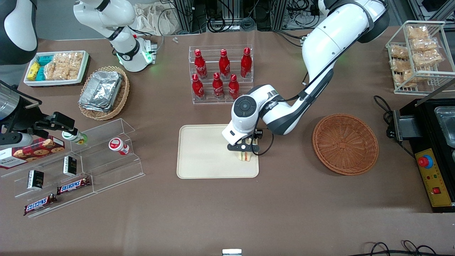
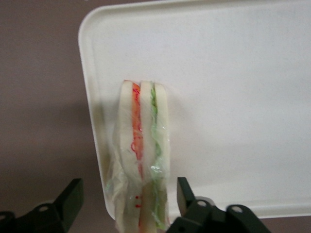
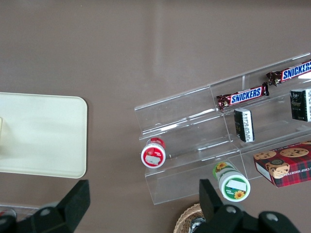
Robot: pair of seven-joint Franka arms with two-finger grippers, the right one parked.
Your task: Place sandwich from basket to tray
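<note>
The sandwich (image 1: 244, 155), a white-bread wedge in clear wrap with orange-red and green filling, stands on its edge on the beige tray (image 1: 206, 153), at the tray edge nearest the basket. My left gripper (image 1: 244, 147) is just above it, open. In the left wrist view the sandwich (image 2: 143, 141) lies between the two black fingers (image 2: 72, 196), with a gap on each side, close to the tray's rim (image 2: 90, 111). The round reddish-brown basket (image 1: 344, 144) has nothing in it and sits beside the tray, toward the working arm's end.
A clear rack of red bottles (image 1: 220, 74) stands farther from the camera than the tray. Clear acrylic shelves (image 1: 81, 163) with snacks, an oval wicker basket of foil trays (image 1: 103, 91) and a white snack tray (image 1: 57, 67) lie toward the parked arm's end. A black machine (image 1: 432, 149) stands beside the round basket.
</note>
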